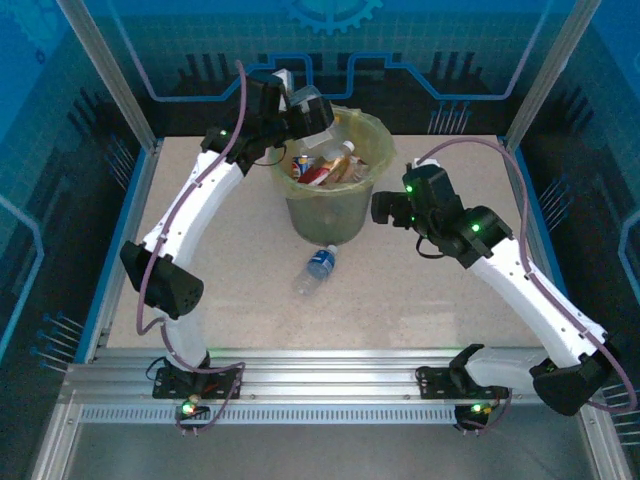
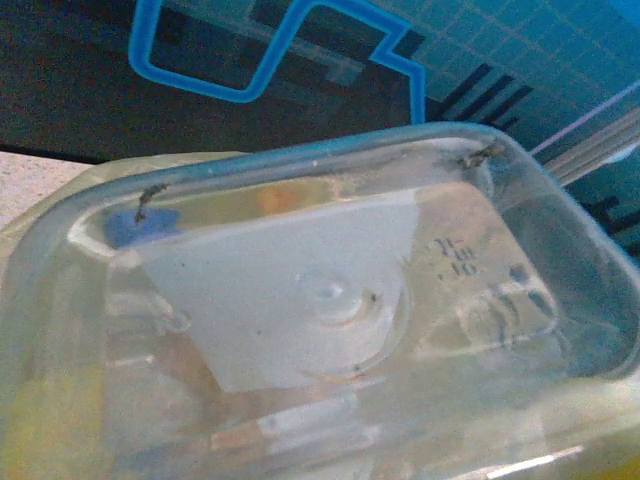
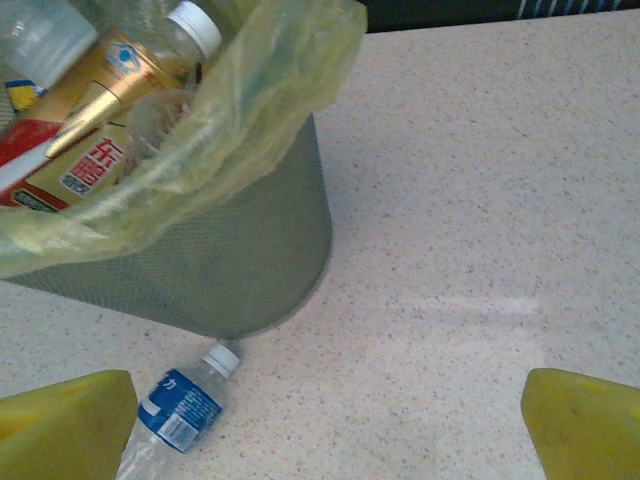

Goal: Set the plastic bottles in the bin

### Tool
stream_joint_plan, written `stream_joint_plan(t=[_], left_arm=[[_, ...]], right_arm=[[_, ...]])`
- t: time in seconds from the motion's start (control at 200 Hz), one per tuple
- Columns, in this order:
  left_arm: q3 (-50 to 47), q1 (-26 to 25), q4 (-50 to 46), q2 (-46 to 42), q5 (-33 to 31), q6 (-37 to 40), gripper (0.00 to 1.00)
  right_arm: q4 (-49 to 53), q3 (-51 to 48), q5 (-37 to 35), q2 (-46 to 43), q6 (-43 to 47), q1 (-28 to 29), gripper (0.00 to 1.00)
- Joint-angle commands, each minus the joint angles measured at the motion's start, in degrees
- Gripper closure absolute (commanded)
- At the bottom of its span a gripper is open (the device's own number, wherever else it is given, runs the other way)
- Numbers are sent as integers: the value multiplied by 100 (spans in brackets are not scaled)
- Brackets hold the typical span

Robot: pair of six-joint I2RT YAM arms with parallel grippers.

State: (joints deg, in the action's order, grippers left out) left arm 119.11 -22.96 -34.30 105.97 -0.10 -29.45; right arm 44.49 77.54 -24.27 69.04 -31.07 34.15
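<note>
The bin stands mid-table, lined with a yellow-green bag, and several plastic bottles are piled inside. One has a gold label and one a red label. A blue-labelled bottle lies on the table just in front of the bin, its white cap toward the bin's foot. My left gripper hangs over the bin's back-left rim. The square base of a clear bottle sits tight against its camera and hides the fingers. My right gripper is open beside the bin's right, yellow fingers wide apart.
The speckled table has free room to the right of the bin and in front of it. Aluminium posts and blue walls enclose the table. A metal rail runs along the near edge by the arm bases.
</note>
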Motion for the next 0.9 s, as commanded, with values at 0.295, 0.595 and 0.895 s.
stream_joint_plan(t=[0.295, 0.595, 0.895], left_arm=[[551, 378, -242, -50, 1763, -212, 4], [647, 615, -333, 107, 2711, -293, 4], [666, 652, -388, 178, 3154, -296, 3]], right_arm=[[-2223, 706, 2870, 673, 2271, -677, 0], [-2362, 2270, 4117, 2275, 2911, -976, 1], [-1854, 3677, 4464, 3456, 2951, -976, 0]])
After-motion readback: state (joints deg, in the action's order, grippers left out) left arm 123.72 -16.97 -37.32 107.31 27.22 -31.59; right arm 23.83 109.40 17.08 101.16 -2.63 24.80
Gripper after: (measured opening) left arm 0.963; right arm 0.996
